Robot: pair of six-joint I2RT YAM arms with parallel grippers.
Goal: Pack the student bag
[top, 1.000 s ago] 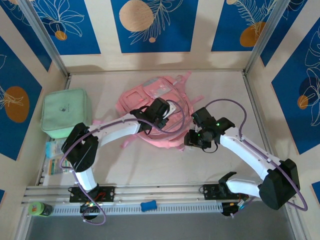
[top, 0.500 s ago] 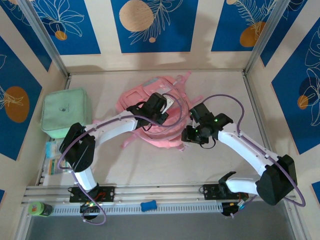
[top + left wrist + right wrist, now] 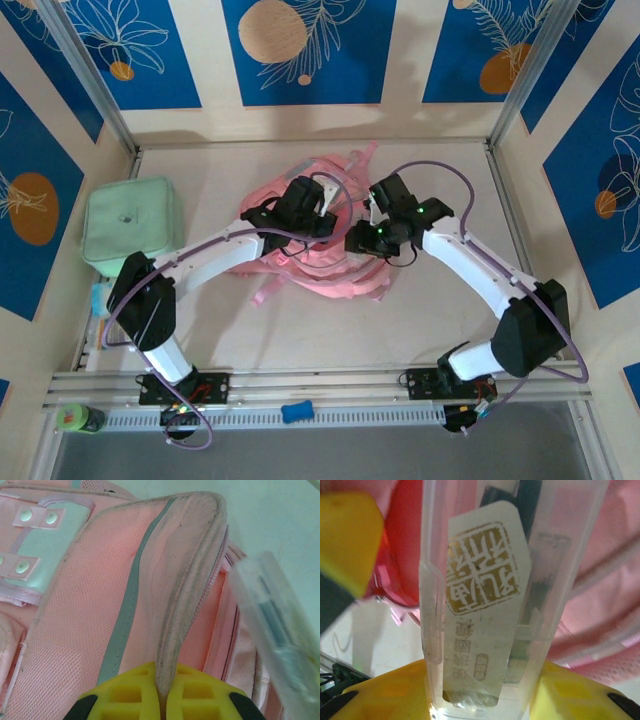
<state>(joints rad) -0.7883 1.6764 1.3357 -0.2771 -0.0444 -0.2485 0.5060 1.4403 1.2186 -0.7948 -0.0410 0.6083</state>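
The student bag point(image 3: 325, 268), pink with mesh panels, lies mid-table. My left gripper point(image 3: 312, 203) is over its top. In the left wrist view its yellow fingers point(image 3: 131, 696) are shut on the bag's grey-edged zip flap point(image 3: 192, 575), which stands pulled up from the pink mesh body point(image 3: 75, 615). My right gripper point(image 3: 362, 238) is beside it on the right, shut on a clear plastic box point(image 3: 490, 580) with a printed label and pens inside. The box stands upright between the right gripper point(image 3: 485, 702) pads, with pink bag fabric point(image 3: 620, 550) behind it. That box point(image 3: 272, 620) also shows at the flap's right.
A mint-green square soft case point(image 3: 132, 226) sits at the left wall. Small packets point(image 3: 104, 315) lie in front of it. A green bottle point(image 3: 76, 417) and a blue object point(image 3: 297, 411) rest on the near rail. Metal posts and patterned walls enclose the table.
My left gripper has shut on the bag's flap and moved back with it, bunching the bag. My right arm has carried the clear box left and farther back, up to the bag's opening.
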